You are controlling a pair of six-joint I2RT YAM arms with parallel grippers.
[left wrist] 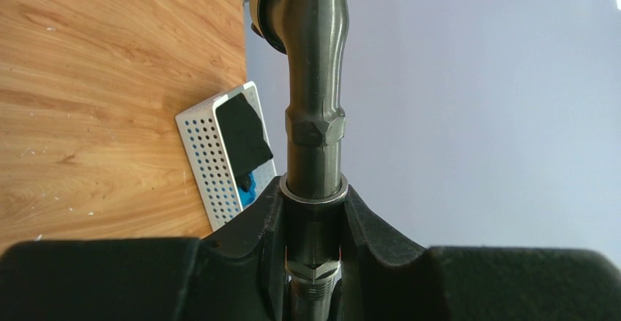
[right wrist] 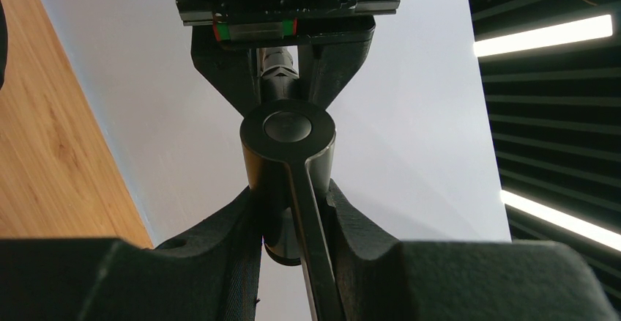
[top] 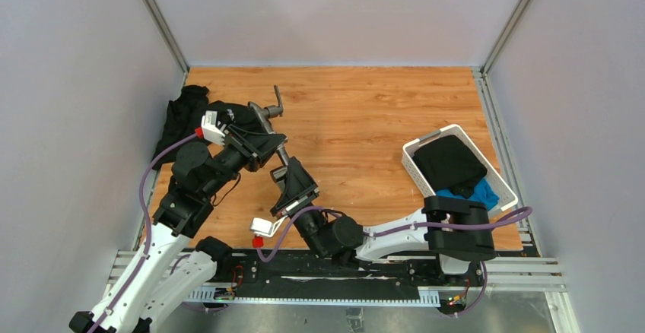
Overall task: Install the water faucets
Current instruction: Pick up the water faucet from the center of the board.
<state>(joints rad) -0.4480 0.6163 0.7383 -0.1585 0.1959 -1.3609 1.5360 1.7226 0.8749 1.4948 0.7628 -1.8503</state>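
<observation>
Dark-grey metal faucet pipe (left wrist: 315,79) sits clenched between the left hand's (left wrist: 313,222) fingers, held above the left half of the wooden worktop (top: 365,120). The right hand (right wrist: 289,211) grasps the faucet valve (right wrist: 288,134) with its thin lever handle (right wrist: 313,262), and the 2 hands meet nose to nose. A white basket (top: 413,167) holding cloth sits at the right.
</observation>
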